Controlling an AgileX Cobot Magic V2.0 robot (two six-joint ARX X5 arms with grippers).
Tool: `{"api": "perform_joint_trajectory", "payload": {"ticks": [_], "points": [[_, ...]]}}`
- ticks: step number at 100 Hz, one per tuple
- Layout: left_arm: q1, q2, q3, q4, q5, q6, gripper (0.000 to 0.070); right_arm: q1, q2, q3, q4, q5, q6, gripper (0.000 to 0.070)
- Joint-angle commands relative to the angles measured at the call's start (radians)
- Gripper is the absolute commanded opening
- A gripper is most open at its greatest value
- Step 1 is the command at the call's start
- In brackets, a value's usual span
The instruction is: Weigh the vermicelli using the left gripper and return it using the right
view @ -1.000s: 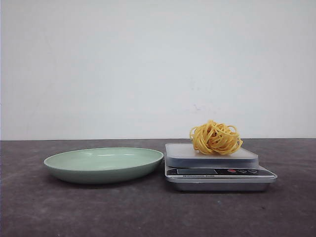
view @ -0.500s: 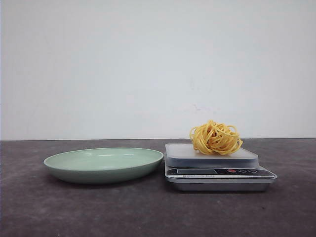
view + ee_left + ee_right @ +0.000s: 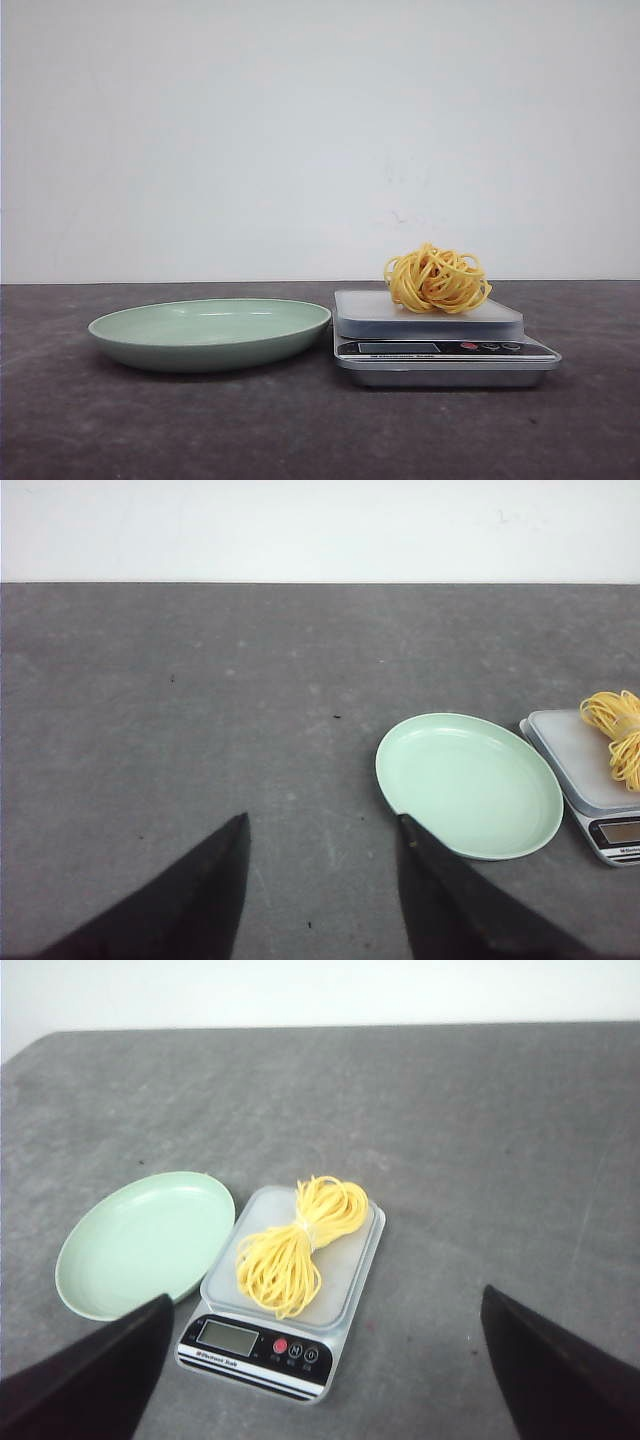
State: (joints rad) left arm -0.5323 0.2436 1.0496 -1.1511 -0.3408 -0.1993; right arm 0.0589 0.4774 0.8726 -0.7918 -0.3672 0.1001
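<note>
Well, nothing has shifted over the last second: the table (image 3: 300, 430), the plate (image 3: 470, 785) beyond my empty, spread left pincer (image 3: 320, 830), the scale (image 3: 285, 1300). The vermicelli (image 3: 295, 1245) lies weighed ahead of my wide-open right pincer (image 3: 325, 1310), which collects it next.

Glossy smooth green plate (image 3: 210, 333); matt speckled grey table (image 3: 300, 430); scale (image 3: 440, 350) with frosted top, shiny silvery base.
</note>
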Motion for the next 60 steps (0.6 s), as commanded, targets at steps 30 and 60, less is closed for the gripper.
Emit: {"api": "perform_joint_trajectory", "payload": {"ticks": [30, 60], "points": [[-0.005, 0.001, 0.010, 0.021, 0.001, -0.005, 0.0273, 0.124, 0.285, 0.178, 0.029, 0.007, 0.063, 0.0622], [-0.005, 0.001, 0.010, 0.021, 0.001, -0.017, 0.0272, 0.341, 0.663, 0.322, 0.059, 0.135, 0.152, 0.0622]]}}
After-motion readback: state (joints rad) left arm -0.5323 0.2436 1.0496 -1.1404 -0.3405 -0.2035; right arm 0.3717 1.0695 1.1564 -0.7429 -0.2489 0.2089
